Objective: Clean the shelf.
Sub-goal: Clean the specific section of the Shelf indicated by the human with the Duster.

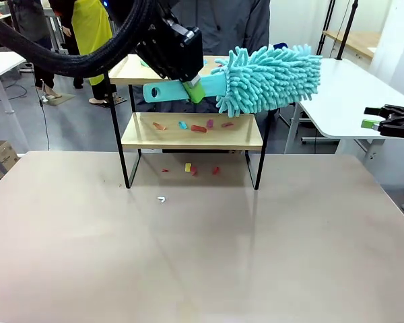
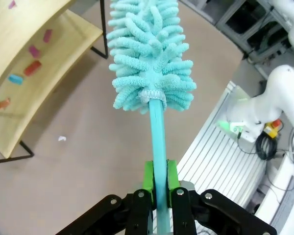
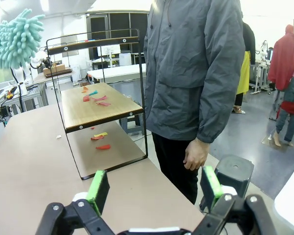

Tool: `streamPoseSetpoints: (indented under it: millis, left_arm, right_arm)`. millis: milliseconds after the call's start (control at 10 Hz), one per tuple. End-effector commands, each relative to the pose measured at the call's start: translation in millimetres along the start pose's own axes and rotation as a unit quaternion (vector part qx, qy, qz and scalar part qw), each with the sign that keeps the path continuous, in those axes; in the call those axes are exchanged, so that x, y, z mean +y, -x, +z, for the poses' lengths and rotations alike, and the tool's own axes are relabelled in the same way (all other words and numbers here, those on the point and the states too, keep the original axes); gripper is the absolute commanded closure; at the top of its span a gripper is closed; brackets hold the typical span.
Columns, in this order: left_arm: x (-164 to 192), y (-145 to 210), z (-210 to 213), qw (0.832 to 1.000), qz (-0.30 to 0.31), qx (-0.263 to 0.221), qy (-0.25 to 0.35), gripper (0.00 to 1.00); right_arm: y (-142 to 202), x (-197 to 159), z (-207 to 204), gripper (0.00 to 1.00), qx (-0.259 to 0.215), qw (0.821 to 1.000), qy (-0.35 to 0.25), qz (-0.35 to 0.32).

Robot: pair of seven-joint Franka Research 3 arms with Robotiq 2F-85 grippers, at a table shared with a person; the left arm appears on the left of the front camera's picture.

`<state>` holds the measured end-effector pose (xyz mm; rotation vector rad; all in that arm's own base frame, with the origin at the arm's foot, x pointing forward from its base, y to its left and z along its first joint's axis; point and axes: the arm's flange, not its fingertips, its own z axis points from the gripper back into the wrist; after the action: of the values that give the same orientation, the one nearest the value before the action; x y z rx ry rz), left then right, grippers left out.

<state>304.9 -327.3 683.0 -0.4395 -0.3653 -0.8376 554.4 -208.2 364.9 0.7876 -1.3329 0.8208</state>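
Front view: my left fingers are clamped on the flat teal handle of a microfibre duster. Its shaggy head hangs level with the upper board of the shelf, off that board's right end. The shelf stands at the far middle of the surface. Coloured scraps lie on its lower board, more lie beneath it, and one white scrap lies nearer me. My right fingers hover well off to the right, spread wide and holding nothing.

Left wrist view: the green pads pinch the handle from both sides and the head points away from me. The shelf sits up and to the left, with the scraps apart from the duster.

Right wrist view: my right fingers gape with nothing between them, looking along the shelf from its end. A person stands just beyond it, one hand hanging down.

I judge that the sweeping of the lower board is not yet done. The next move calls for dropping the head onto the top of the upper board. From there it should drag across the wood without knocking the frame.
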Motion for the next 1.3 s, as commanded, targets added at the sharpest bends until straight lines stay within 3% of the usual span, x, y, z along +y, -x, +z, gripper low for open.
streamPoseSetpoints:
  millis: [0, 300, 600, 900, 1200]
  left_arm:
    - [-23.8, -5.0, 12.5, 0.998, 0.031, -0.055, -0.003, 0.87]
    - [-67.6, -55.9, 6.0, 0.987, 0.091, -0.116, -0.069, 0.87]
    - [-93.2, -100.7, -13.9, 0.964, 0.174, -0.118, -0.164, 0.87]
    - [-94.3, -140.7, -26.1, 0.949, 0.209, -0.099, -0.215, 0.87]
    - [-74.0, -165.1, -53.2, 0.939, 0.242, -0.086, -0.229, 0.87]
  right_arm:
    - [-6.4, 0.6, -1.8, 0.0, 0.002, 1.0, 0.005, -0.006]
    - [-6.4, 0.6, -1.8, 0.0, 0.002, 1.0, 0.005, -0.006]
    - [-6.4, 0.6, -1.8, 0.0, 0.002, 1.0, 0.005, -0.006]
    - [-6.4, 0.6, -1.8, 0.0, 0.002, 1.0, 0.005, -0.006]
    - [-6.4, 0.6, -1.8, 0.0, 0.002, 1.0, 0.005, -0.006]
